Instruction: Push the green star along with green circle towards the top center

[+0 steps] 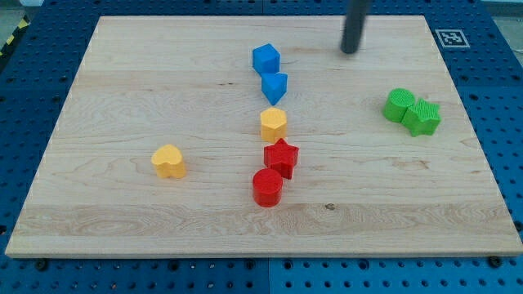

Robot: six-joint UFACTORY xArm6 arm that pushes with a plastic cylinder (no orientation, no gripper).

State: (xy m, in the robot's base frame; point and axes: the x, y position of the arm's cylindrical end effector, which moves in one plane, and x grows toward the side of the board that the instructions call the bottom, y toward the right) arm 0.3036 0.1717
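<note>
The green circle [399, 104] and the green star [422, 118] sit touching each other at the view's right side of the wooden board [122, 98], the star to the lower right of the circle. My tip [350, 51] is near the view's top, right of centre, above and to the left of the green pair and well apart from them.
A column of blocks runs down the middle: a blue cube [265, 59], a blue wedge-like block [274, 86], a yellow hexagon [274, 124], a red star [281, 157], a red cylinder [267, 187]. A yellow heart [168, 161] lies at the left.
</note>
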